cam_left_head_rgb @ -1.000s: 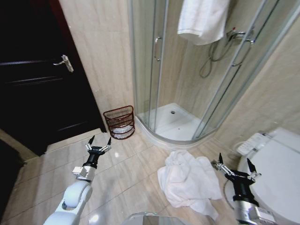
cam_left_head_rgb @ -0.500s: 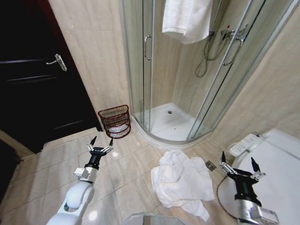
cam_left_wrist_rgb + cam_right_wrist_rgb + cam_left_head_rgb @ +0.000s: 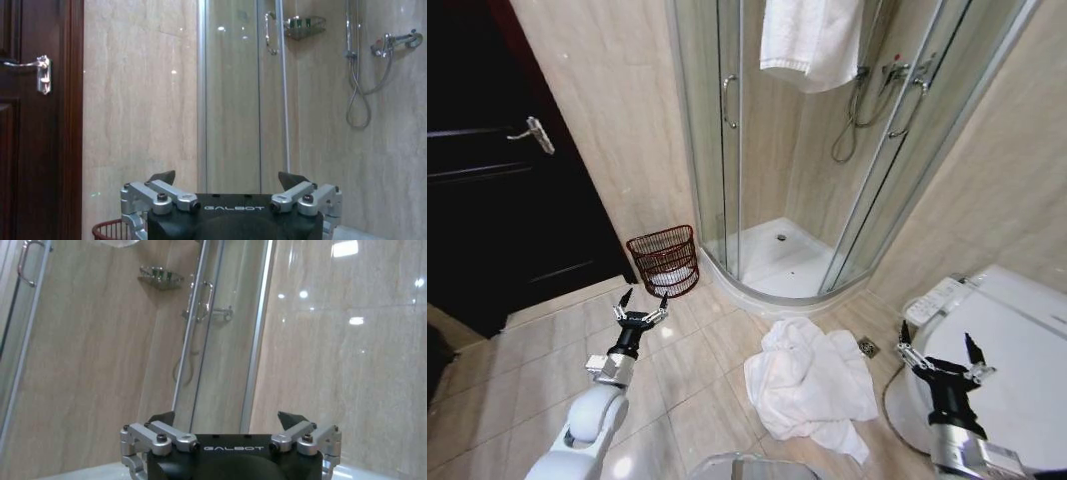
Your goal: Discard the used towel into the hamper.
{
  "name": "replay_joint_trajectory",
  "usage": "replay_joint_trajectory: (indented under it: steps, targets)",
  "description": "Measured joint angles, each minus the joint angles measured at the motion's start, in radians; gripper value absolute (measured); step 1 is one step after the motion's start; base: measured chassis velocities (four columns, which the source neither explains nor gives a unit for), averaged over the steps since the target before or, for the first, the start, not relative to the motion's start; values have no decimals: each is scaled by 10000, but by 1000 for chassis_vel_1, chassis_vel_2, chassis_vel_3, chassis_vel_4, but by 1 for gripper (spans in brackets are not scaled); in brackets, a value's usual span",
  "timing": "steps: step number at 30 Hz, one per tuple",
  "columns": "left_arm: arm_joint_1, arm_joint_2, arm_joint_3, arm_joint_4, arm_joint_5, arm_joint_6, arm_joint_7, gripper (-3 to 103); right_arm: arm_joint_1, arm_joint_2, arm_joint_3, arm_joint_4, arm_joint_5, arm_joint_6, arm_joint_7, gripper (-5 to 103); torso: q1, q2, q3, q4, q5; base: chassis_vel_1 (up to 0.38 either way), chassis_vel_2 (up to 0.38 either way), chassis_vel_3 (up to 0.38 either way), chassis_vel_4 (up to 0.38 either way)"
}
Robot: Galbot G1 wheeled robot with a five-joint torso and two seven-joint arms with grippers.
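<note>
Towel (image 3: 810, 385) lies crumpled on the floor tiles at lower centre, untouched. Hamper (image 3: 663, 260) stands at centre left against the wall. Left pincer (image 3: 640, 308) and right pincer (image 3: 940, 352) both hover spread apart, empty. Nothing is done yet: pickup and drop remain.

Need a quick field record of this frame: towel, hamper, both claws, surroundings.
towel: white, crumpled on the floor tiles, between shower and toilet, not held
hamper: dark red wire basket against the wall, beside the shower door; something white inside
left claw: open, empty, raised above the floor short of the hamper
right claw: open, empty, beside the toilet
hanging towel: white, draped over the shower enclosure
task state: towel not yet picked up
</note>
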Motion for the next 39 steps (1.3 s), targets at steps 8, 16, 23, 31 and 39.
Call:
replay_joint_trajectory:
  steps: [8, 16, 23, 31, 39]
  targets:
    - [36, -28, -131, -208, 7, 188, 26, 100, 50, 0, -64, 37, -70, 4, -34, 100, 100, 223, 120, -3, 3, 0, 0, 0, 0]
    - [143, -156, -193, -410, 52, 412, -22, 100, 98, 0, -122, 187, -216, 10, -168, 100, 276, 633, 354, -5, -1, 0, 0, 0, 0]
    - [215, -569, 60, -531, 329, 459, -176, 100, -95, 0, -127, 309, -143, 409, -174, 100, 410, 975, 560, -4, -1, 0, 0, 0, 0]
    - [31, -1730, 37, -977, 1355, 677, -236, 100, 215, 0, -334, 256, -171, 588, -411, 100, 573, 1339, 768, -2, 4, 0, 0, 0, 0]
    - [856, -2494, -186, -1432, 1402, 236, -437, 100, 16, 0, -114, 149, -286, 1289, -350, 100, 723, 1703, 977, -2, 3, 0, 0, 0, 0]
